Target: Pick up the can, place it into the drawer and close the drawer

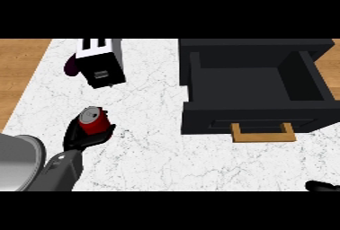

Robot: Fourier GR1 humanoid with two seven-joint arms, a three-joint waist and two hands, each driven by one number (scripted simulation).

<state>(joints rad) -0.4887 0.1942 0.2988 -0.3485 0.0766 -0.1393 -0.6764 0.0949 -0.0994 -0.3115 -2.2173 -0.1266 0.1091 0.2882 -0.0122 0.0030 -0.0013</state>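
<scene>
A red can (93, 121) with a silver top stands on the white marble counter (153, 148) at the left. My left hand (81, 139) has its fingers curled round the can from below and from the sides. A black drawer (256, 85) stands pulled open at the right, its inside bare, with a wooden handle (263, 133) on its front. Only a bit of my right hand (322, 185) shows at the lower right corner; how its fingers stand is hidden.
A black and white toaster (101, 63) lies at the back left, with a dark purple object (69, 66) beside it. Wooden flooring (20, 76) shows past the counter's left edge. A grey rounded body part (16, 161) fills the lower left.
</scene>
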